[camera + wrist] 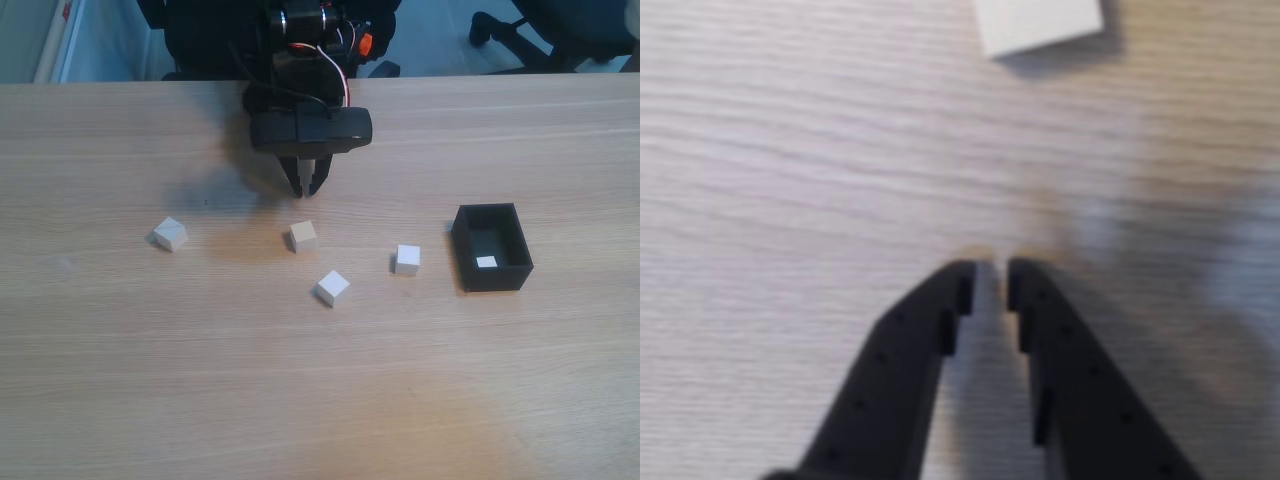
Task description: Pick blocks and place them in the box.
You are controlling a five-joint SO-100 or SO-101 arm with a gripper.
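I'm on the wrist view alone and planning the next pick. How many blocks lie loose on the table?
Observer: Four blocks in the fixed view, spread in a loose row.
Operator: Where's the box?
Observer: The box stands at the right of that view, just beyond the rightmost block.
Operator: Anything in it yet?
Observer: One small white block lies inside.

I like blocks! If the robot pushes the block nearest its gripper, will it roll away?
Probably not: that block has flat faces, so it should slide on the smooth table, maybe twist. It looks like stiff, light wood, easy to pinch.
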